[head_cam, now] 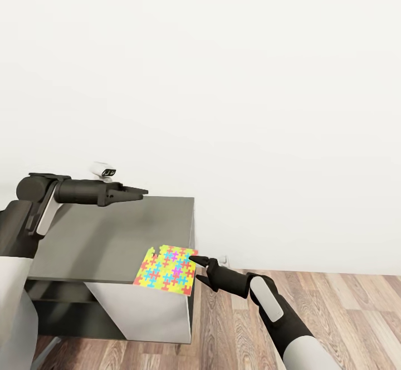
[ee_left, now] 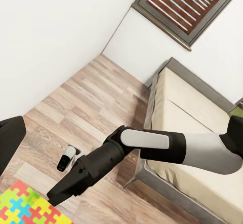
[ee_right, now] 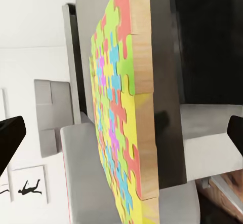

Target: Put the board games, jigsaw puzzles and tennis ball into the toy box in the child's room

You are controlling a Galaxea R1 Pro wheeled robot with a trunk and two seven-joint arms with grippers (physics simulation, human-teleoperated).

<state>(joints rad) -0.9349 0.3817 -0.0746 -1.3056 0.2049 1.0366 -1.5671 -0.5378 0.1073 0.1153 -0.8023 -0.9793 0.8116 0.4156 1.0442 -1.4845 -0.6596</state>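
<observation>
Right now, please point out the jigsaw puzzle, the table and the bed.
jigsaw puzzle (head_cam: 167, 271): head view, middle of its coloured face.
table (head_cam: 111, 236): head view, bare grey top.
bed (ee_left: 190, 105): left wrist view, beige mattress surface.

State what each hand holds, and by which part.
Nothing is held. The right hand is open at the jigsaw puzzle's edge near one corner, where it overhangs the table; whether it touches cannot be told. The left hand hovers empty.
</observation>
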